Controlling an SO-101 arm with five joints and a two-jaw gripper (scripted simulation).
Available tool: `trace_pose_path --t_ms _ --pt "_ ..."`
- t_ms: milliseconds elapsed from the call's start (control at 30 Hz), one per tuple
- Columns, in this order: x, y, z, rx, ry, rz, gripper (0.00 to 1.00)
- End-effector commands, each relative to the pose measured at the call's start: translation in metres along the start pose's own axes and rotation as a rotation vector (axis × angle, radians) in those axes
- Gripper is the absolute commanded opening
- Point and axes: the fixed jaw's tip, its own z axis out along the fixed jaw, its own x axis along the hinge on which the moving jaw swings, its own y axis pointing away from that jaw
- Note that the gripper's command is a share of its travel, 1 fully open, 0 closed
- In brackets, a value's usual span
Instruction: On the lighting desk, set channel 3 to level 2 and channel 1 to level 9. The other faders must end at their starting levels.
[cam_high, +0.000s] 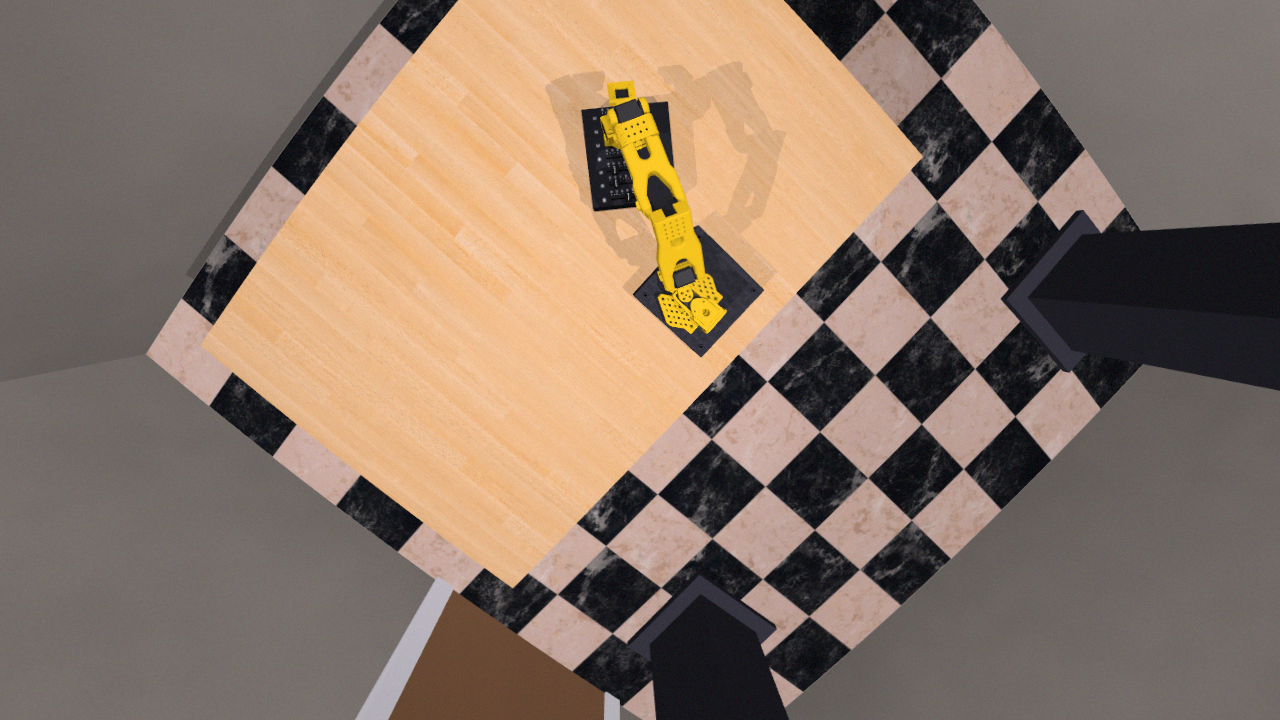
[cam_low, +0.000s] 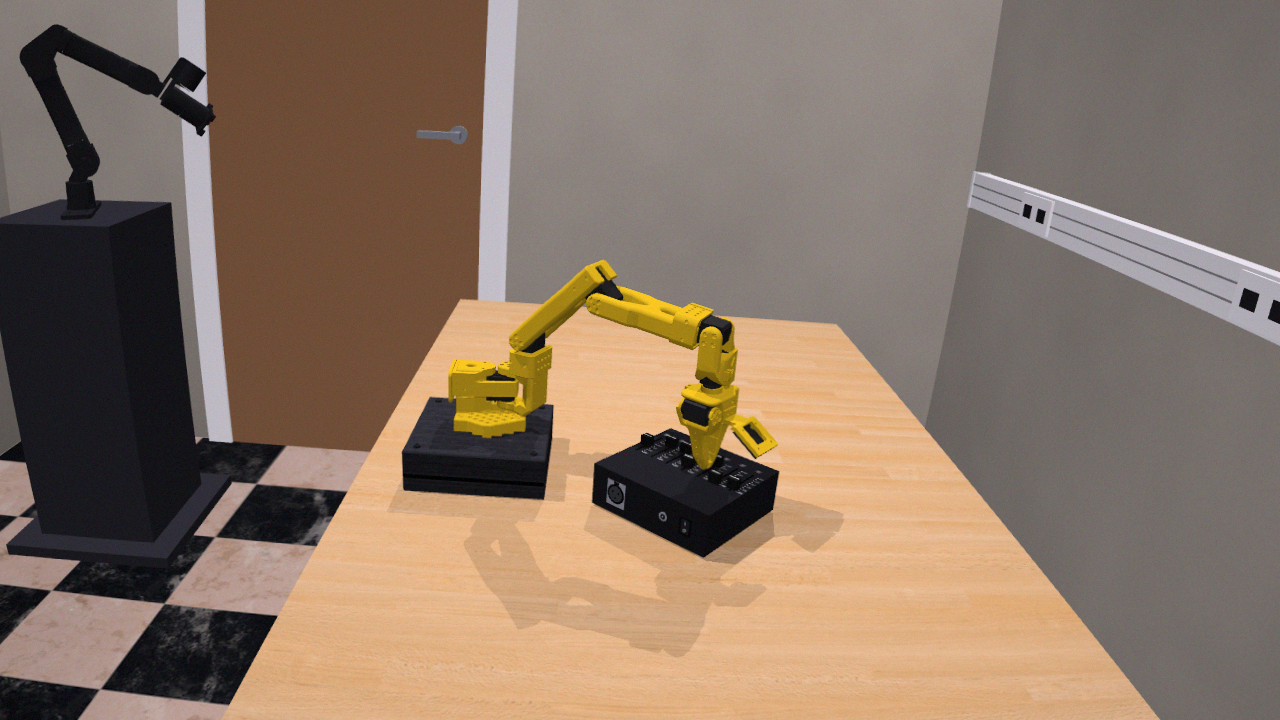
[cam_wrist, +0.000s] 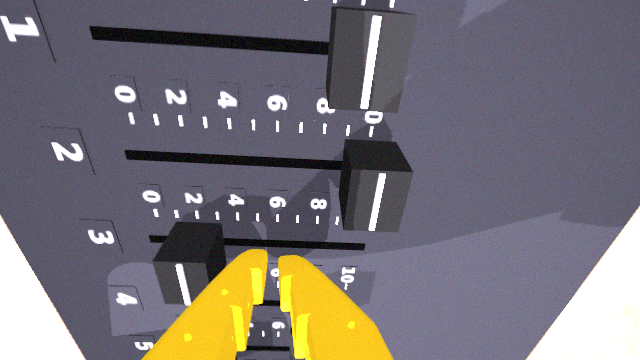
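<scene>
Wrist view: hand (cam_high: 612, 134) (cam_low: 707, 465) (cam_wrist: 273, 255) closed together, nothing clamped, its tips beside the channel 3 fader cap (cam_wrist: 187, 270), near the low end.

We seem to be in a plain lab-like room. Taking the wooden desk (cam_high: 429, 295) (cam_low: 626, 617) as landmark, we see a brown door (cam_high: 496, 662) (cam_low: 344, 214) beyond its far end, a black pedestal (cam_low: 62, 376) with a black arm (cam_low: 102, 67) to its left, and a socket rail (cam_low: 1136, 255) on the wall to its right.
</scene>
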Motion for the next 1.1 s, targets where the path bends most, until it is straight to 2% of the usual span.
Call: trace_pose_path --t_ms 0,1067 --pt "0.0024 -0.0044 0.0027 0.003 0.011 -0.004 0.0" --pt "-0.002 -0.0088 0.0008 0.003 0.011 -0.004 0.0"
